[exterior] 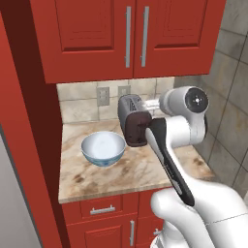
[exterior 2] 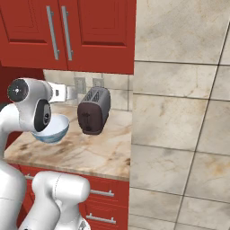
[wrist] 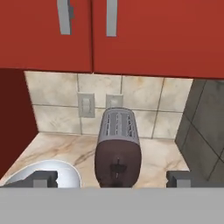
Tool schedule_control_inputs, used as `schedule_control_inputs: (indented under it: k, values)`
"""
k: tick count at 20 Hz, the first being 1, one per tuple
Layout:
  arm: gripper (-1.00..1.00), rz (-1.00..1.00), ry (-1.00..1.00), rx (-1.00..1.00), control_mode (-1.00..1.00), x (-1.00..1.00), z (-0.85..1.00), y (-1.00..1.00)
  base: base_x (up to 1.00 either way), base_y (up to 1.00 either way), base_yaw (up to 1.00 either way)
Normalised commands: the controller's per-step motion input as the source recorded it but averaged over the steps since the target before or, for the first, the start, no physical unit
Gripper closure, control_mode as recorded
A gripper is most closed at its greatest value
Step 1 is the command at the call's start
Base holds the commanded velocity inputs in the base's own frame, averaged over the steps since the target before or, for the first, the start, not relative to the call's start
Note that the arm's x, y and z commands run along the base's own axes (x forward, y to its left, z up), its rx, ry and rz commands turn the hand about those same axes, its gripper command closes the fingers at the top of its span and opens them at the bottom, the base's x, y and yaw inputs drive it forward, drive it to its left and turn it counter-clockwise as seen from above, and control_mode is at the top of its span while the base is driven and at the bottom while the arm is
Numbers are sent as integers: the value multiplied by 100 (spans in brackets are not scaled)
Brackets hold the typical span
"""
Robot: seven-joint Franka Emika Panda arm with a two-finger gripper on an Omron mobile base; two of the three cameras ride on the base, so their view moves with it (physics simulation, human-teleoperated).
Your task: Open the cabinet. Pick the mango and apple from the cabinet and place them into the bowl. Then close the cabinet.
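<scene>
The red wall cabinet hangs above the counter with both panelled doors shut, and its two silver bar handles stand side by side at the middle. It also shows in the right base view as the cabinet and across the top of the hand view as the cabinet. No mango or apple is in sight; both are hidden. The pale blue bowl sits on the counter, left of the toaster, with nothing in it. My gripper is open wide, level with the toaster, below the doors, with nothing between its fingertips.
A dark toaster stands on the marble counter against the backsplash, right of the bowl. Two wall outlets sit behind it. A tiled wall closes the right side and a tall red panel the left. Lower drawers run below.
</scene>
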Motion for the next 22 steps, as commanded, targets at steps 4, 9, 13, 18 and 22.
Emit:
schedule_control_inputs:
  k: [4,9,13,18,22]
  values:
    - [-100,0,-11,0,-100,0,78,0,0,0,0]
    - [-100,0,-7,0,-100,0,68,0,0,0,0]
    - [-100,0,-7,0,-100,0,61,5,0,0,0]
    - [-100,0,-7,0,-100,0,46,12,0,0,0]
    - [-100,0,-7,0,-100,0,39,11,0,0,0]
